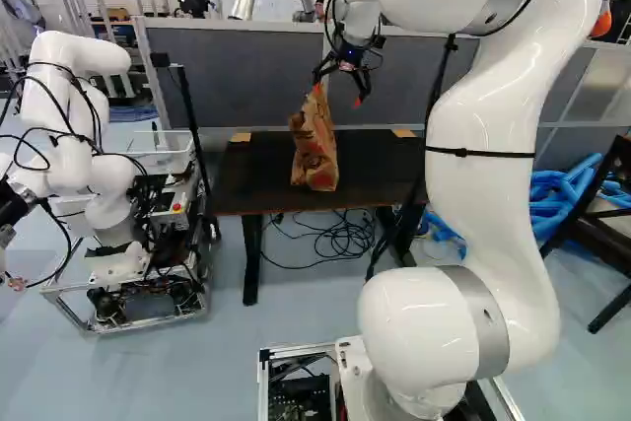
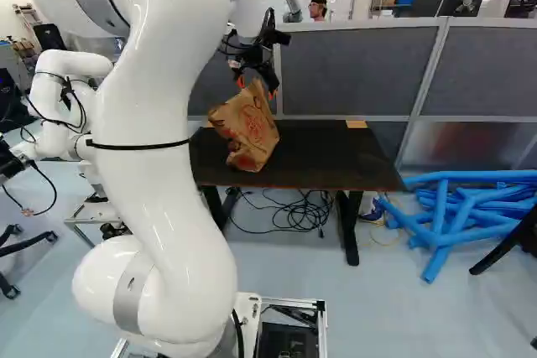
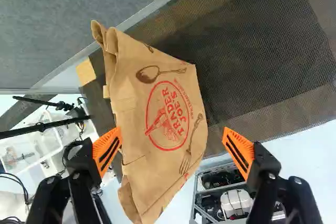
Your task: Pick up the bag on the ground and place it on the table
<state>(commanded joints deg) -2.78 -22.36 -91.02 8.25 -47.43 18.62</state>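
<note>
Leaning, creased brown paper bag, red oval print, between widely spread fingers of black gripper. Dark table beneath, fine mesh-like texture.

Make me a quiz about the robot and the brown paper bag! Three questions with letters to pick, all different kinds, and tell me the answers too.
1. Where is the brown paper bag with red print?
A) On the blue tubes
B) Between the fingers of the black two-fingered gripper
C) Under a chair

2. What colour are the finger pads?
A) Green
B) Purple
C) Orange

3. How is the gripper?
A) Open
B) Shut tight on the bag
C) Shut on nothing

Answers:
1: B, the wrist view shows the bag with a finger on each side.
2: C, both pads look bright orange there.
3: A, the fingers stand wide, with a gap between the bag and one pad.
</note>
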